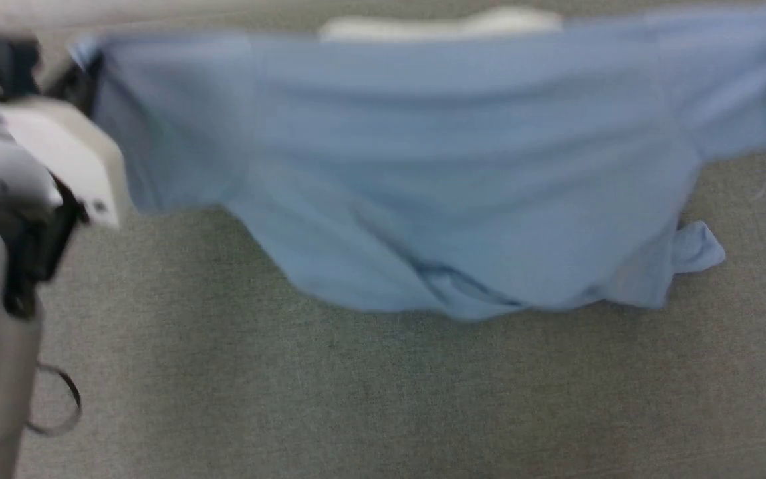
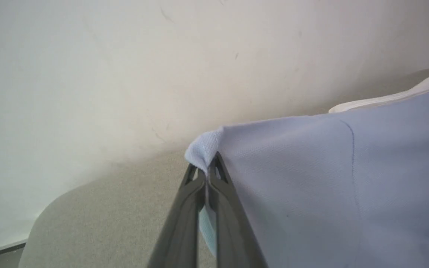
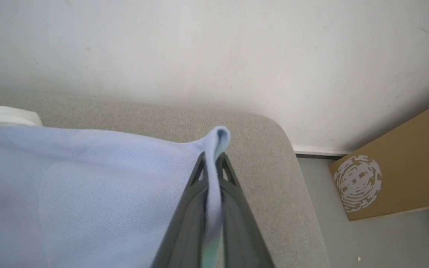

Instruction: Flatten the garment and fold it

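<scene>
**Shirt hung by two corners, stretched wide**

Left gripper [image 2: 207,168] is pinched tight on one top corner of the shirt [image 1: 423,166]. Right gripper [image 3: 211,160] is clamped on the opposite corner. The cloth is taut between them with a straight top edge, and a separate white cloth lies just behind it. The lower part sags toward the grey padded surface [image 1: 356,399]; the blurred head view doesn't show contact. The wide hold probably pulls creases out before laying flat. The bottom hem is bunched at the robot's right. Wall [image 2: 88,56] behind, cardboard box [image 3: 397,167] on the floor.
</scene>
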`<state>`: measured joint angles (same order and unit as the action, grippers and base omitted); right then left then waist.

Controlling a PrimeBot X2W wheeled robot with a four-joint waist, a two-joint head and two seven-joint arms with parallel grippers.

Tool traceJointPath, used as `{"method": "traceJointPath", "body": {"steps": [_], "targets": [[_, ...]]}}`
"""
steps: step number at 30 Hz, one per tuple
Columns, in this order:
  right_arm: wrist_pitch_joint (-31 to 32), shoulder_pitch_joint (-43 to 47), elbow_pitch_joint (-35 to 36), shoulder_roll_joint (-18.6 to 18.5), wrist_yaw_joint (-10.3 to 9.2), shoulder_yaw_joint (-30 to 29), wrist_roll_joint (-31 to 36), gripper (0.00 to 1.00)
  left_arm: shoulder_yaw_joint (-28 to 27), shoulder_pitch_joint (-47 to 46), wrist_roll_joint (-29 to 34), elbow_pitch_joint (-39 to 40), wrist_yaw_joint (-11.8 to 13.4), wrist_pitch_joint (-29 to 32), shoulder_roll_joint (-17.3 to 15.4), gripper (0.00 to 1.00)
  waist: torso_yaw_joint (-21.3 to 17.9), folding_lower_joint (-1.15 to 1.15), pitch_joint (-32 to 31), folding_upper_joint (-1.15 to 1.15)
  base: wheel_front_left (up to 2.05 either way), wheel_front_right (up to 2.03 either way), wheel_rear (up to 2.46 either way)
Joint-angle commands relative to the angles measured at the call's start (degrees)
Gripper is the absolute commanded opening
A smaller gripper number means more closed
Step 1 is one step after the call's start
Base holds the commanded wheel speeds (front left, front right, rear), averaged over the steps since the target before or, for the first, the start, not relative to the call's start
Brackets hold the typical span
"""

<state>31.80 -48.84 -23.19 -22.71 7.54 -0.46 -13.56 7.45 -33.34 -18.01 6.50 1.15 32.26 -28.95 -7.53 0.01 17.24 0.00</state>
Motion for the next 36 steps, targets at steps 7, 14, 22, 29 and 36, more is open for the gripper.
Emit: {"method": "traceJointPath", "body": {"steps": [7, 14, 22, 29, 36], "targets": [[-5.1, -15.8, -0.6, -1.2, -0.05, 1.6, 3.5, 0.00, -1.2, -20.3, 5.9, -6.0, 2.6, -3.9, -1.5, 0.00, -0.9, -0.01, 7.0, 0.00, 0.00, 0.00, 0.00], [-14.8, -30.5, -3.8, 0.8, -0.05, -1.7, 10.4, 0.00, -2.7, -38.6, 8.8, -13.2, 5.5, -13.7, -0.4, 0.00, -1.5, -0.01, 12.9, 0.00, 0.00, 0.00, 0.00], [-26.3, -42.1, -5.5, 3.5, -0.05, -7.7, 18.2, 0.00, -4.5, -49.9, 9.2, -17.2, 8.9, -26.8, 2.4, 0.00, -1.2, -0.01, 15.9, 0.00, 0.00, 0.00, 0.00], [-29.1, -42.1, -10.2, 5.5, -0.05, -6.9, 18.3, 0.00, -3.4, -49.9, 7.5, -23.4, 6.4, -30.3, 3.1, 0.00, -0.3, -0.01, 17.2, 0.00, 0.00, 0.00, 0.00], [-32.8, -28.5, -14.6, 4.9, -0.05, 0.6, 10.7, 0.00, -0.6, -35.1, 4.0, -30.9, 1.7, -26.1, 4.1, 0.00, 1.3, -0.01, 14.1, 0.00, 0.00, 0.00, 0.00]]}}
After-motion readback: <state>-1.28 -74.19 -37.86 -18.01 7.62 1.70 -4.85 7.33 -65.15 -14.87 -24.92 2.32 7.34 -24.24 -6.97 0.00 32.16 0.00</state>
